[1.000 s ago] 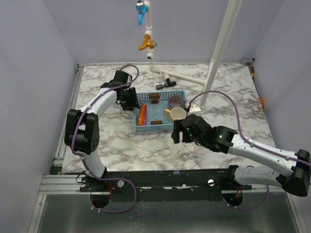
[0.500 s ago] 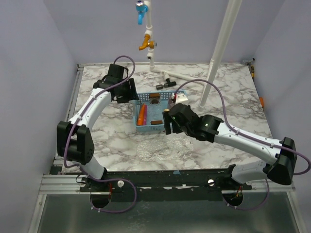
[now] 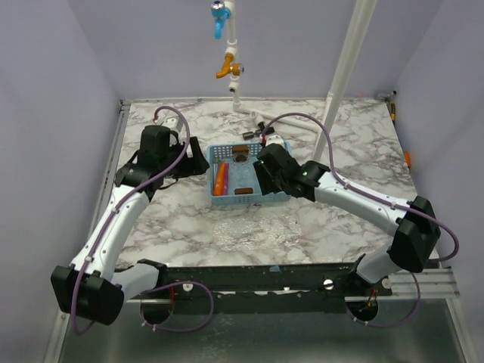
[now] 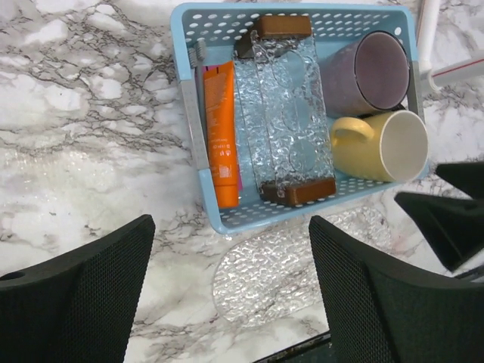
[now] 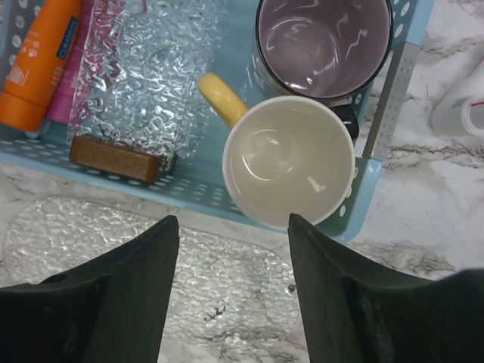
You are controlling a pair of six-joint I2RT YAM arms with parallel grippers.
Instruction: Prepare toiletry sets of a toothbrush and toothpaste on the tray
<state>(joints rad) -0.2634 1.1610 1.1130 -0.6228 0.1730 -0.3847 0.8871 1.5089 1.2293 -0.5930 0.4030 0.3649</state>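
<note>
The toothpaste (image 4: 221,132) lies flat in the blue basket (image 4: 302,17), just ahead of the left claw (image 4: 231,231) and slightly to the left of its gap in the wrist view. The toothbrush (image 4: 194,113) lies alongside it, between the tube and the basket's wall, with its bristles at the end far from the claw. On the tube's other side, straight ahead of the gap, is the tray (image 4: 286,106) — clear dimpled glass with a brown block at each end — lying lengthwise in the basket.

The left claw is spread wide with nothing between its fingers. It hangs just left of the basket's left wall. In front of the basket, a clear dimpled dish (image 4: 265,276) lies on the marble table (image 4: 76,113).

The right claw (image 5: 231,223) is also wide apart and empty, above the near right corner of the basket. The yellow mug (image 5: 291,162) sits directly ahead of its gap, with its mouth facing the wrist camera and its handle pointing toward the tray. The purple cup (image 5: 324,41) stands just beyond the mug — the two look to be touching. The toothpaste is well off to the left of this claw, past the tray.
</note>
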